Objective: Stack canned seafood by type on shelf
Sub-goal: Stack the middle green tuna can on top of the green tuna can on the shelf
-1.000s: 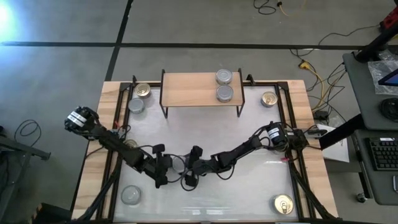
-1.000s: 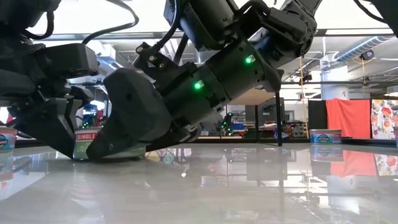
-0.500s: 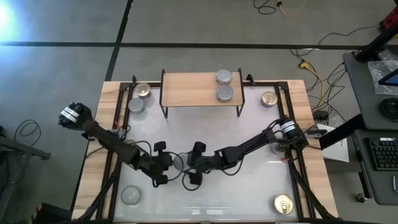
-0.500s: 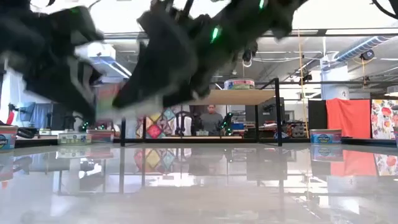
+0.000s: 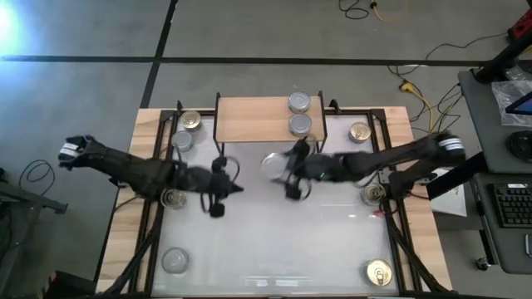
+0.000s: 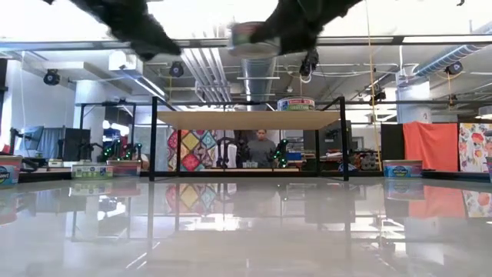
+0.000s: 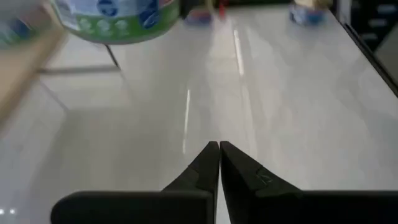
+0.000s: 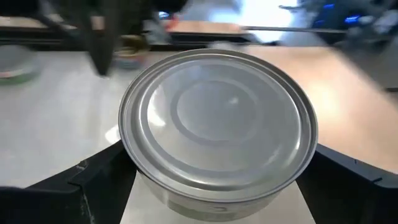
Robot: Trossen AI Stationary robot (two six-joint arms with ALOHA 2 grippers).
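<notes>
1. Carrying a silver-lidded tin [image 8: 219, 127] in my right gripper [image 5: 278, 166], I have it clamped between widely spread fingers [image 8: 93, 180], well clear of the tabletop [image 5: 332, 241] and just short of the shelf [image 5: 258, 120].
2. A second ago that tin sat low on the table, with both grippers crowded around it near the front; now it has been lifted and swung toward the rack, so I judge the pickup done and the placing still to come.
3. Ahead of the gripper, two silver tins [image 5: 300, 114] already rest on the board's right end, so this one belongs with them.
4. My left gripper [image 5: 218, 189] has lifted off the table, fingers pressed together [image 7: 217, 163] and empty, near a gold-lidded tin [image 5: 174, 198] by the table's left edge.
5. Other tins wait farther off: gold ones [image 5: 359, 131] [image 5: 379, 272] on the right side, a silver one [image 5: 174, 260] at the front left.
6. Label on the carried tin shows blue and green bands in the left wrist view [image 7: 118, 18]; I cannot read any brand or words on it now.
</notes>
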